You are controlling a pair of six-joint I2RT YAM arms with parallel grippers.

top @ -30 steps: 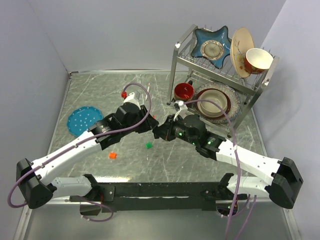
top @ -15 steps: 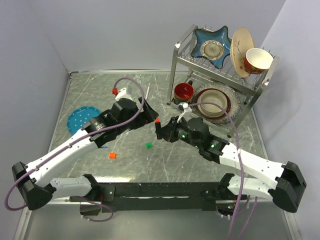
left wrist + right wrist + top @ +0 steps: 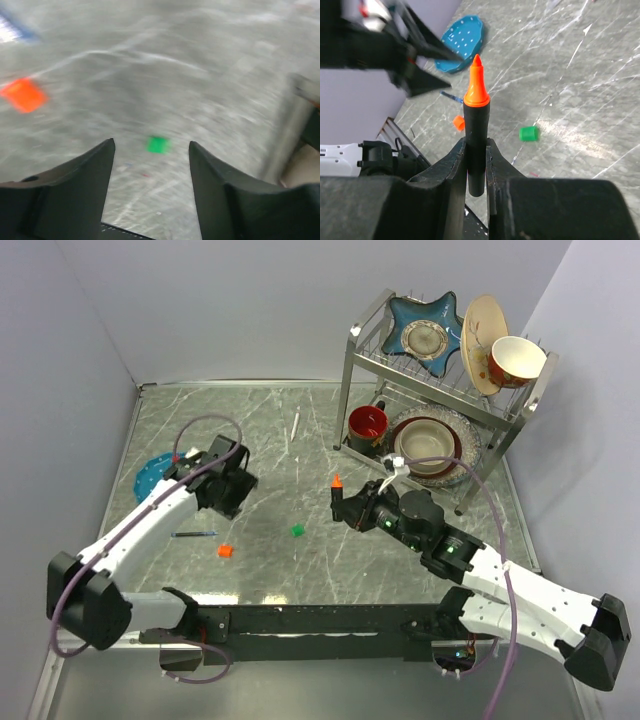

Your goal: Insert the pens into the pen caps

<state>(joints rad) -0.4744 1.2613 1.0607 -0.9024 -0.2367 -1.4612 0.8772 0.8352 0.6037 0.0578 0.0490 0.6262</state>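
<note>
**Marker kept by right pincer, left arm swung clear**

Nearest the arm bases, the orange cap (image 3: 225,551) was seen lying loose on the table (image 3: 300,580). The blue pen (image 3: 193,534) lay just beyond it to the left and the green cap (image 3: 297,530) to the right, all untouched.

A second earlier both pincers had been pressed together over mid-table. Now they were well apart. The left pincer (image 3: 151,146) had been drawn away to the left, over the edge of the blue disc (image 3: 150,478), with its jaws spread fairly wide and nothing held between them. The right pincer (image 3: 476,152) was clamped narrowly on the black barrel of the marker (image 3: 476,125), which was held upright with its orange tip bare and pointing up.

The marker was therefore judged to be presented for capping and the left arm freed to fetch a cap. No cap had yet been fitted. The orange cap, the likely match, lay near the left arm with nothing across the path to it. The blue pen beside it could be nudged.

Farther back, the white pen (image 3: 294,426) lay alone, and the dish rack (image 3: 440,390) stood at the far right, clear of the work. No green-tipped marker could be made out.
</note>
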